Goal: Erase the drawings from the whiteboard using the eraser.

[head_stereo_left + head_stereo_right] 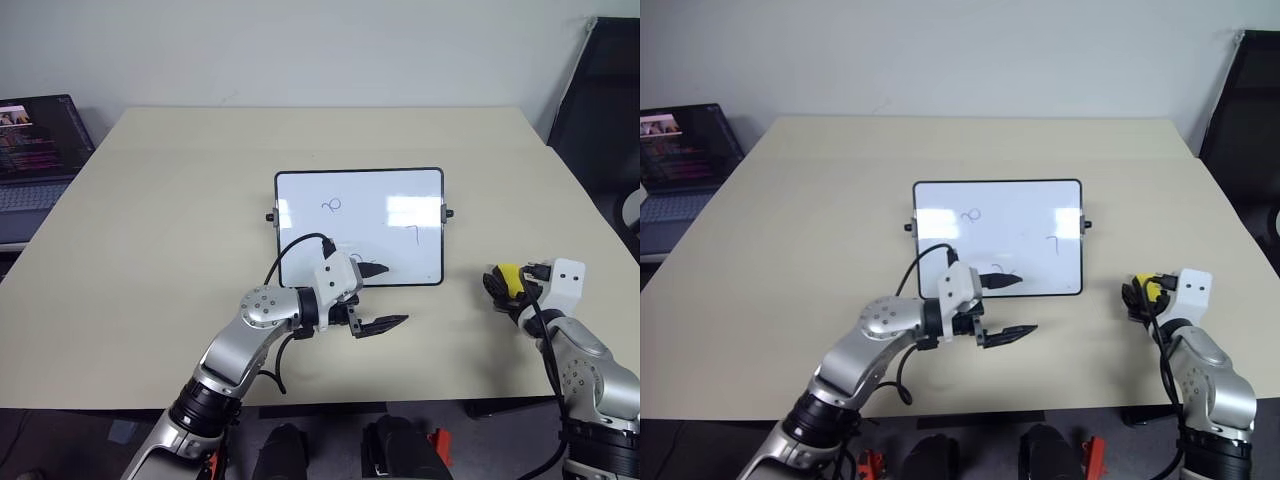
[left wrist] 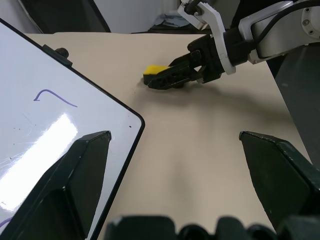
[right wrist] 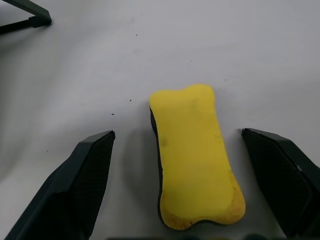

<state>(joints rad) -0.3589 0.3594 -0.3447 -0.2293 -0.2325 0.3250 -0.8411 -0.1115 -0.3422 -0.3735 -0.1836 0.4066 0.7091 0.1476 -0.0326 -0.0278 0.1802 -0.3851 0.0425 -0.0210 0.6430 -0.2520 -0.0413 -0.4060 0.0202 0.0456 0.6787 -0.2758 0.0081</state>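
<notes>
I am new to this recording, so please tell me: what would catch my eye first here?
The yellow eraser stands out most, lying on the beige table between the open fingers of the right gripper. Left of it lies the whiteboard, with thin drawings on it. The open left gripper hovers at the board's near edge.

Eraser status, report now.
Right gripper open, straddling eraser on table, not gripped. Left gripper open beside whiteboard. Drawings unerased. Nothing in the way.
</notes>
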